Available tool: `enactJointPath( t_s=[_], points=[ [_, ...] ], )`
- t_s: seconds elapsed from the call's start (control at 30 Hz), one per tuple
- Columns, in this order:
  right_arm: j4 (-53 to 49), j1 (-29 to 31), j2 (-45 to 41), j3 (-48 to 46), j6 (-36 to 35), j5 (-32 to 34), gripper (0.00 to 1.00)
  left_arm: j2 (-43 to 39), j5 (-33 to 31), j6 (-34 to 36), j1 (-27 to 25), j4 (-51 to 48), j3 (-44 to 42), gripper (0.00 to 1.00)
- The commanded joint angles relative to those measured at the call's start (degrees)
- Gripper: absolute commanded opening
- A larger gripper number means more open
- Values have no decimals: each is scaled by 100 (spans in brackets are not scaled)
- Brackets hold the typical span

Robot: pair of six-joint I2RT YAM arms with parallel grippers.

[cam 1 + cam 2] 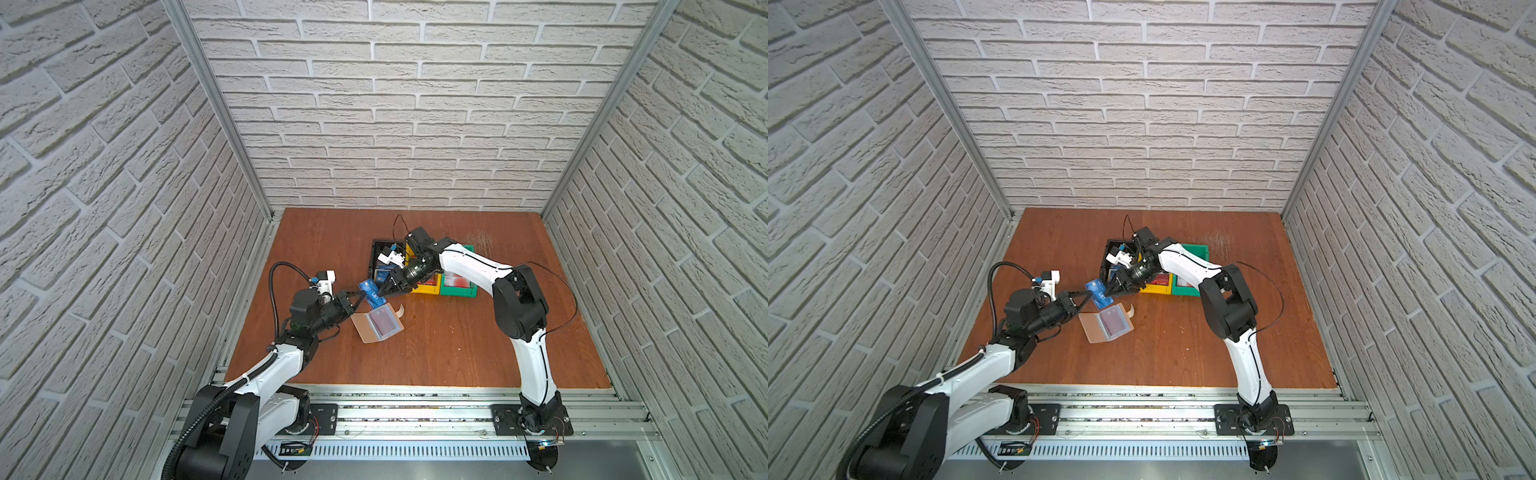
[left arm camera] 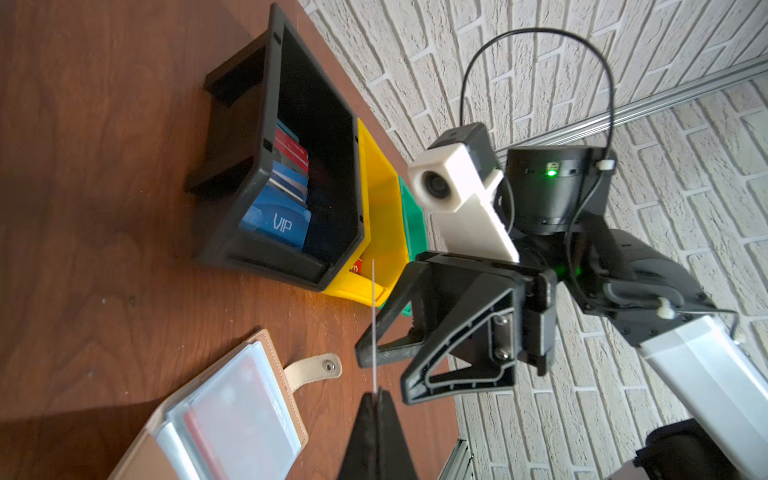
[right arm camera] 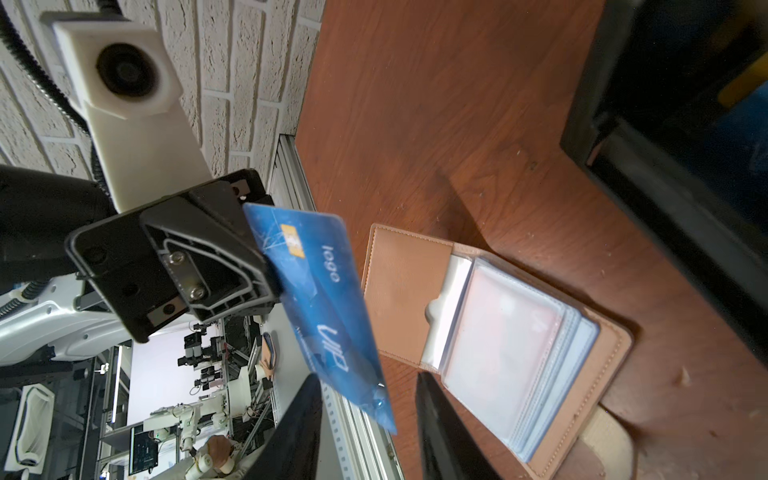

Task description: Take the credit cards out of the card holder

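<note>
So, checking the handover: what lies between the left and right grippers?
The blue VIP card: the left gripper is shut on one end, the other end sits between the right gripper's open jaws. The right wrist view shows it best.

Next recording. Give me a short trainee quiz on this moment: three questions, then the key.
1. Which pincer clamps the blue card? A left, B right, C both.
2. True or false: the card holder lies shut.
3. Fill in: a second VIP card lies in the ____ bin.
Key: 1 A, the left pincer; 2 false, it lies open; 3 black.
</note>
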Motion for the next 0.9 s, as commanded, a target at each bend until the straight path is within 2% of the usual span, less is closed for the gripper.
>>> enactJointPath(
  t_s=[0.0,0.2,0.4,0.57,0.73,0.87],
  points=[
    [328,11,110,142,187,-155,39,109,-36,-93,-50,738,-80,0],
    [691,19,90,38,418,-402,37,318,-80,-116,-98,903,-80,0],
    [1664,20,-127,-382,1031,-797,30,608,-111,-173,-130,1130,-98,0],
    [1715,19,-176,-394,1086,-832,23,760,-104,-192,-139,1168,-133,0],
    [1711,11,-232,-367,1096,-888,8,672,-271,-10,-140,489,-164,0],
    [1478,11,-239,-262,985,-932,6,355,-459,174,-134,-57,-221,0]
  ],
)
